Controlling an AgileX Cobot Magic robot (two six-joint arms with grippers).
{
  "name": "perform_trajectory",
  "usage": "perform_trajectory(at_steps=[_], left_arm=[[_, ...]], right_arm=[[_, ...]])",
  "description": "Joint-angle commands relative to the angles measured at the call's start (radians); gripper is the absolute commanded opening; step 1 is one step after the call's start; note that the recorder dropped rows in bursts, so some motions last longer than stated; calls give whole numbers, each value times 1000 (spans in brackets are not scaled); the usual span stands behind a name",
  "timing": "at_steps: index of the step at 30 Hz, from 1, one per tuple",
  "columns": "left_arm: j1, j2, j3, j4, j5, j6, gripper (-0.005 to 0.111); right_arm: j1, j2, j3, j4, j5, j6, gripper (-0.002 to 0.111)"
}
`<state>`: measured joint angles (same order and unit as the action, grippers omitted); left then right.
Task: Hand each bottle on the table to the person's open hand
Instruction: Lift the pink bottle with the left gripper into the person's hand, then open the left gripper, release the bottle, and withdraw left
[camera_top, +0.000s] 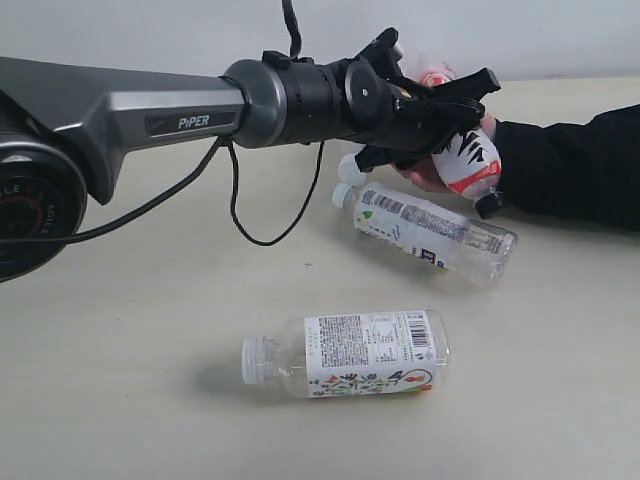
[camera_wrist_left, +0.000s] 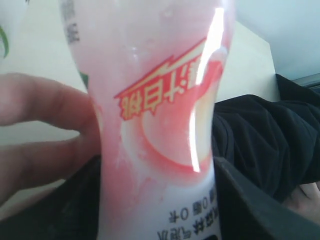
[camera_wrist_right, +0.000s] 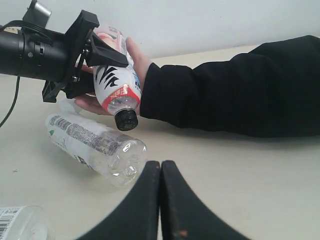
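1. Exterior view, upper right of the frame: the left gripper is pinching the red-and-white bottle by its body, black cap pointing down, right at the person's open hand.
2. Left wrist view is showing fingers touching the bottle's side, so this first handover is looking under way, not finished.
3. Two bottles are lying on the table, waiting: the barcode-labelled bottle right of centre and the floral bottle at lower centre. Any further bottle is too hidden to tell.
4. The right gripper is sitting pressed together, holding nothing.
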<state>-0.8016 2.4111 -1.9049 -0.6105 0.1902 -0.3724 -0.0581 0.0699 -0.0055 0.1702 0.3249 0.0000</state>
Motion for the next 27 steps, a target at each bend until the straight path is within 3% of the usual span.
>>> perform_trajectory(at_steps=[1,4,9,12,17,27], left_arm=[[5,-2,-5,6,7,-2,4],[5,-2,-5,6,4,-2,18],[5,-2,-5,6,-7,1,54],[5,-2,-5,6,-13,11,67],[5,-2,-5,6,-15,30,74],[9,-47,-5,10,30,52,75]], right_arm=[[1,-1,5,2,-12,0,0],[1,-1,5,2,-12,0,0],[1,-1,5,2,-12,0,0],[1,-1,5,2,-12,0,0],[1,-1,5,2,-12,0,0],[1,-1,5,2,-12,0,0]])
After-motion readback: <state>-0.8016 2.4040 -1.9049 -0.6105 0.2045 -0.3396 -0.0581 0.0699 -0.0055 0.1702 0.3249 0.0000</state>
